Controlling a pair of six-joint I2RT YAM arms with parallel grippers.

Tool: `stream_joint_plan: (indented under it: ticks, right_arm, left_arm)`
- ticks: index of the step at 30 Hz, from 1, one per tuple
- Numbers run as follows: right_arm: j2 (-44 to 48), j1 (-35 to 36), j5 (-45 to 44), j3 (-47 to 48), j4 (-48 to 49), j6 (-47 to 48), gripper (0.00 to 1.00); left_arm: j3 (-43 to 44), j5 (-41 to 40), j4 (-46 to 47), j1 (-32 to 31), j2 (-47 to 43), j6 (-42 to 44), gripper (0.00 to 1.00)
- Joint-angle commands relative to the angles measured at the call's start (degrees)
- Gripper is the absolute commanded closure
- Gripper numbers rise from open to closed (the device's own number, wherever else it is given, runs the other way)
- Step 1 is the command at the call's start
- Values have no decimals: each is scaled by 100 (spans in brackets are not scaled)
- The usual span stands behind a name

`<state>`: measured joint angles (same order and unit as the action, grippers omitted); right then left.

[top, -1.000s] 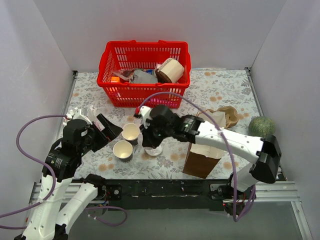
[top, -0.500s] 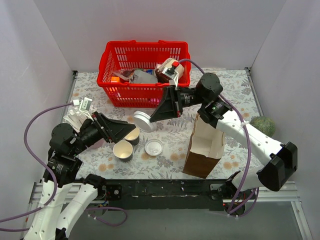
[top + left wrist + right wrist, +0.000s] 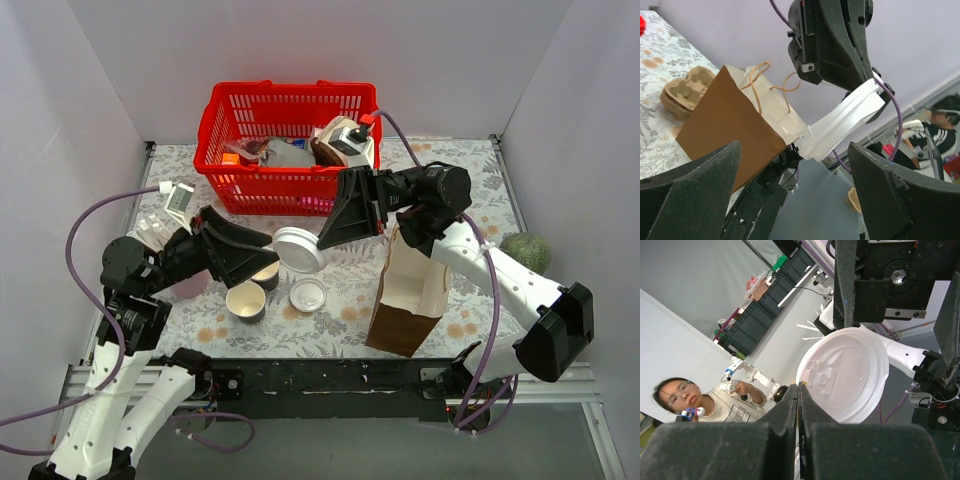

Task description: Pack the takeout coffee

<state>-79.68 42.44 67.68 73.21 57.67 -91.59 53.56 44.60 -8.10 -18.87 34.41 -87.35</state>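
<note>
No cup wearing a lid shows. Two lidless dark paper cups stand on the table: one (image 3: 246, 300) at the front, one (image 3: 267, 278) partly hidden under my left gripper. My right gripper (image 3: 325, 240) is shut on the rim of a white lid (image 3: 299, 250) and holds it in the air, tilted; in the right wrist view my right gripper (image 3: 798, 386) pinches this lid (image 3: 847, 375). My left gripper (image 3: 266, 255) is open and empty, jaws facing the lid (image 3: 845, 122). A second white lid (image 3: 308, 295) lies on the table.
An open brown paper bag (image 3: 410, 290) stands at the front right. A red basket (image 3: 290, 148) with several items is at the back. An egg carton (image 3: 460, 232) and a green ball (image 3: 524, 252) lie at the right.
My right gripper rose from beside the cups with a white lid and now holds it nearer my left gripper. My left gripper lifted and turned to face it.
</note>
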Motion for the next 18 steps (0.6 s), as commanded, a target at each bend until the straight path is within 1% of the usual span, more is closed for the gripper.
stream_joint_plan:
  ticks: [1,3,5,8,10,11,13,16,17,18]
  right_arm:
    - [-83,-16,-35,97,579,-360,99]
    - [-179,-16,-79,88,587,-368,99]
    - [-267,-16,-106,114,701,-517,99]
    - [-452,-7,-115,158,1008,-701,99]
    - [-601,10,-115,176,1210,-956,99]
    - [-645,10,-106,202,1307,-1053,99]
    - [-786,10,-88,220,1510,-1220,99]
    - [-944,10,-80,211,1729,-1422,99]
    - [-988,10,-80,220,1817,-1492,99]
    - [-1066,10,-71,229,1888,-1554,99]
  left_arm:
    - [128,795,659,15,276,-115,15]
    - [120,892,783,15,329,-168,18]
    - [120,901,810,15,355,-194,22]
    - [128,928,1029,15,408,-230,33]
    - [128,945,1073,15,478,-273,37]
    - [120,963,1091,24,505,-300,43]
    - [120,963,1178,15,540,-370,47]
    - [93,998,1205,15,531,-388,59]
    - [93,1007,1205,24,531,-397,65]
    - [76,1016,1205,15,514,-405,68]
